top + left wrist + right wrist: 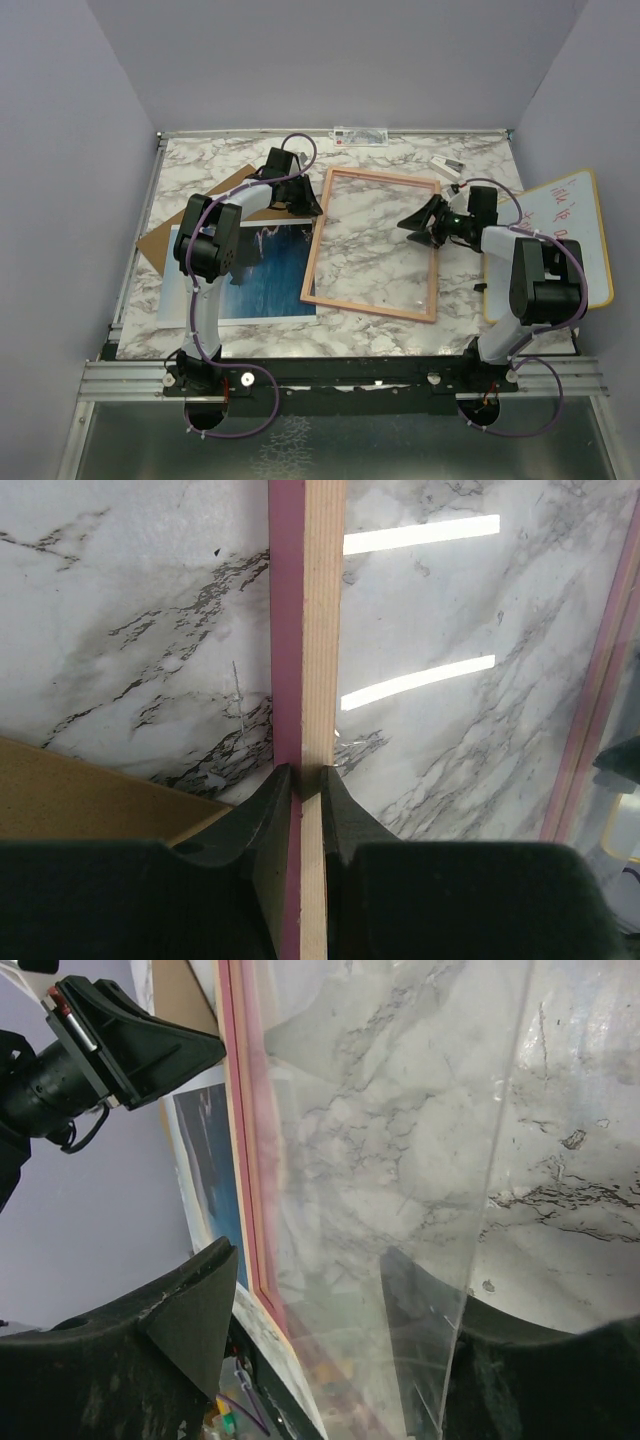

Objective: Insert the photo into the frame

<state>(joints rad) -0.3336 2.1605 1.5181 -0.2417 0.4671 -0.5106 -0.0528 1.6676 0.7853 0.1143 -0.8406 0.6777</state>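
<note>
**A:** Where is the large rectangular pink-and-light-wood picture frame (pixel 368 308) with the clear pane?

**B:** It is in the middle of the overhead view, on the white marble-patterned table (pixel 380 335), turned slightly off square.

**A:** And the left gripper (pixel 312 205)?

**B:** It is at the upper left of the picture frame, clamped tight on the left rim. In the left wrist view its black fingers (pixel 265 820) press either side of the pink-and-wood strip, which runs straight up from between them.

**A:** What about the right gripper (pixel 415 218)?

**B:** It sits over the right part of the picture frame, right of centre in the overhead view. Its jaws are spread wide. In the right wrist view the pane's edge crosses the gap between the fingers. I cannot tell whether either finger touches it.

**A:** Where is the large rectangular sea-and-cliff photo (pixel 275 275) with the thin white border?

**B:** It lies flat in the lower left of the overhead view, just beside the left rim of the picture frame. The left arm partly covers it. It sits below the left gripper and well apart from the right one.

**A:** Is there anything else?

**B:** A plain brown backing board (pixel 180 225) shows beyond the upper left corner of the photo. A wood-edged whiteboard (pixel 575 235) with red writing lies at the right edge.
</note>
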